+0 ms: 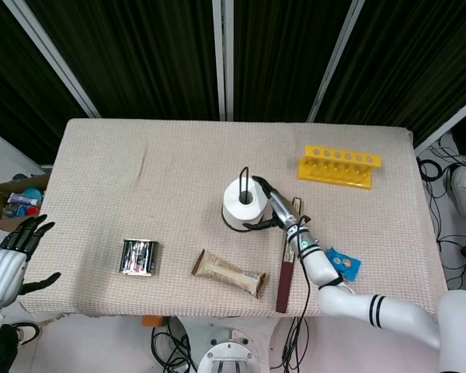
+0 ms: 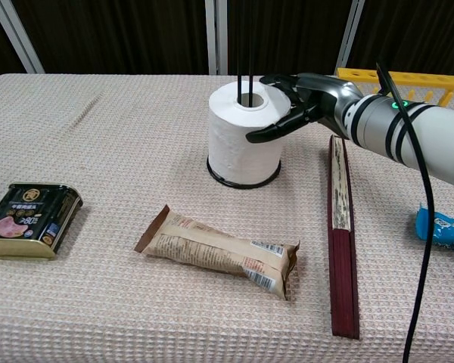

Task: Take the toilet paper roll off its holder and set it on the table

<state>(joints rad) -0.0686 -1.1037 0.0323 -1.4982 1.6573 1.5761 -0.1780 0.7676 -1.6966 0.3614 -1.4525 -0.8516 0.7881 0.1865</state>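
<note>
- Your right hand is spread around the roll's right side, touching it, not yet clamped.
- Holder rod stands upright: lift straight up.
- Left hand is open, empty, well apart.

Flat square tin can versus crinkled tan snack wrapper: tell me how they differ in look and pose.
The flat square tin can is rigid and glossy with a printed top; the crinkled tan snack wrapper is soft, matte and creased. The can is squarish and lies near the table's left edge; the wrapper is long and lies slantwise in front of the white toilet paper roll. Both lie flat on the woven tablecloth, untouched by either hand.
</note>
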